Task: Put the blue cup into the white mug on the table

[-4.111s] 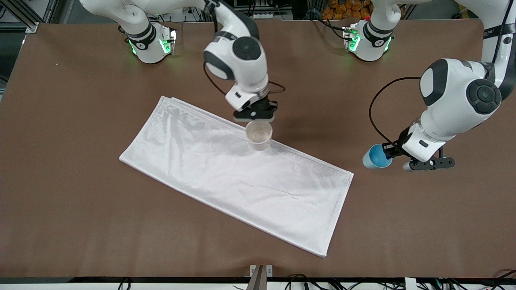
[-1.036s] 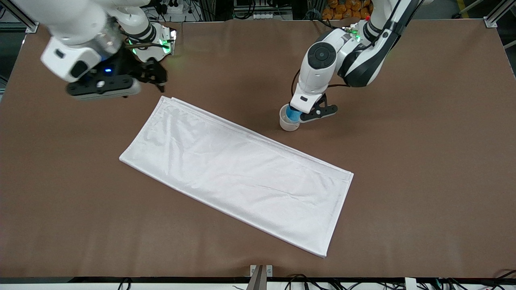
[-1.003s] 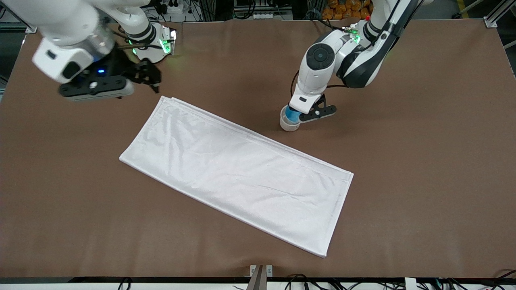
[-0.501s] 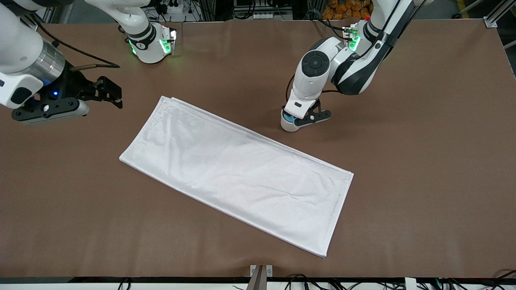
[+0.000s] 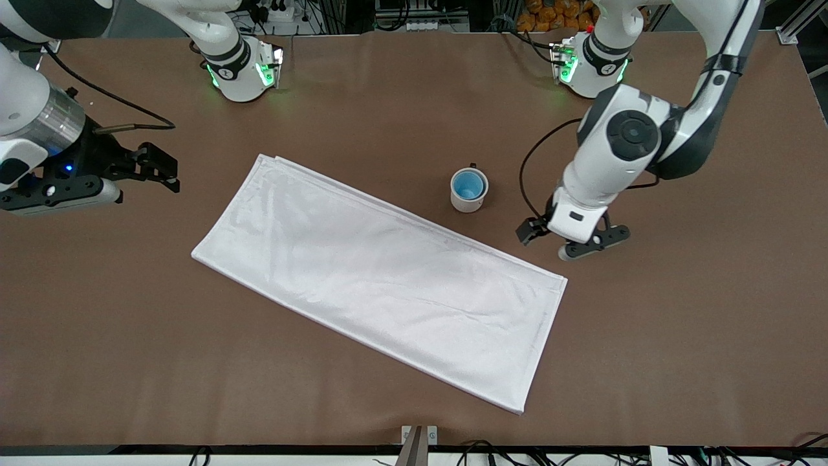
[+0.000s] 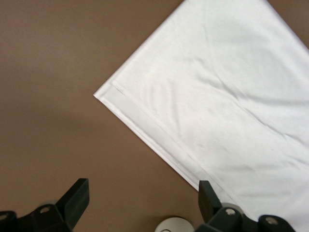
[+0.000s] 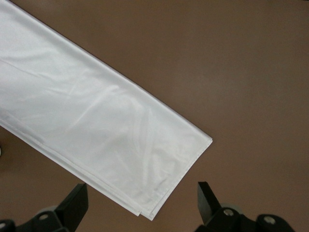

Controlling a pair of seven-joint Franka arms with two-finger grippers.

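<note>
- Near the middle of the table (image 5: 388,90), just beside the white cloth (image 5: 381,278) and farther from the front camera than its edge, the blue cup (image 5: 468,186) is sitting inside the white mug (image 5: 467,200), upright, so your placing looks done.
- Judging by looks, you are handling two light, stiff, smooth-walled pieces; expect the cup to slip if pinched loosely. If you must lift it, take it by the rim, since the mug is hiding its wall.
- Your left gripper (image 5: 569,241) is hanging over bare table beside the cloth's corner, fingers spread and holding nothing; the left wrist view is catching only a sliver of the mug's rim (image 6: 173,225).
- Your right gripper (image 5: 154,170) is waiting over the table at the right arm's end, fingers apart and empty.
- Only a trace of the mug's black handle is showing.
</note>
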